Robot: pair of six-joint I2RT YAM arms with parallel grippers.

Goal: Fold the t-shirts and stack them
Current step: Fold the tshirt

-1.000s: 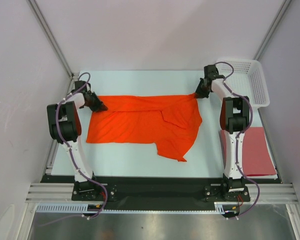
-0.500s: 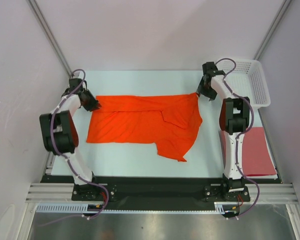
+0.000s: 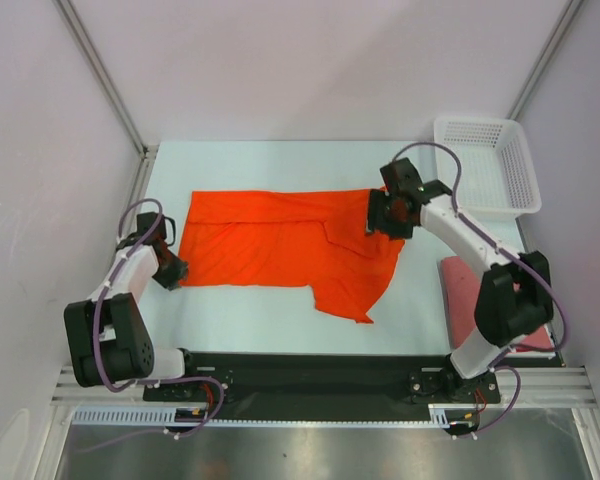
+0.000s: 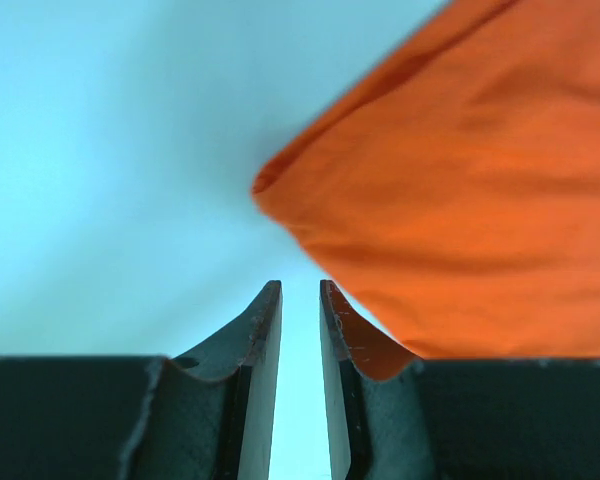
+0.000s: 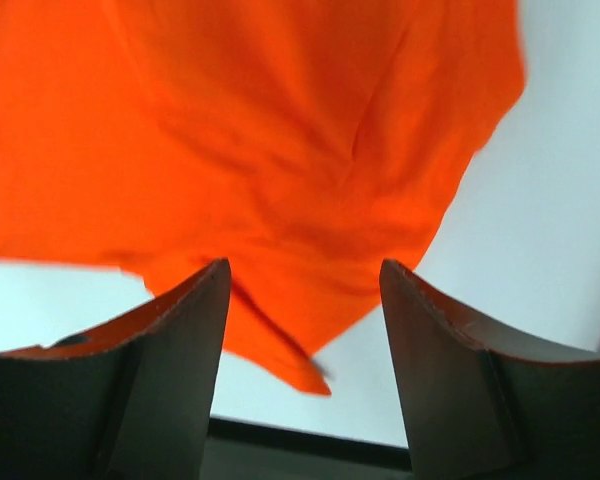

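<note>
1. The orange t-shirt (image 3: pixel 280 250) lies spread flat across the middle of the pale table (image 3: pixel 260 165). Its long side runs 9 to 3 o'clock in the overhead view. One flap hangs down towards 5 o'clock, near the arm bases.
2. The left gripper (image 4: pixel 300 290) sits low at the 9 o'clock end of the shirt, just beside its near-left corner. Its fingers stand a narrow slit apart with only bare table showing between them, so it holds nothing. In the left wrist view the shirt corner lies towards 11 o'clock of the fingertips. Whether the right-hand finger touches the cloth cannot be told.
3. The right gripper (image 5: pixel 305 265) hangs over the shirt's far-right part, at about 2 o'clock from the shirt's middle. Its fingers are spread wide and nothing is between them. Wrinkled orange cloth fills the wrist view beyond them.
4. The brick-red t-shirt (image 3: pixel 458 285) lies flat at the table's 4 o'clock side, apart from the orange one and partly hidden under the right arm.
5. A white lattice basket (image 3: pixel 480 165) stands in the table's far-right corner, at 1 o'clock.
</note>
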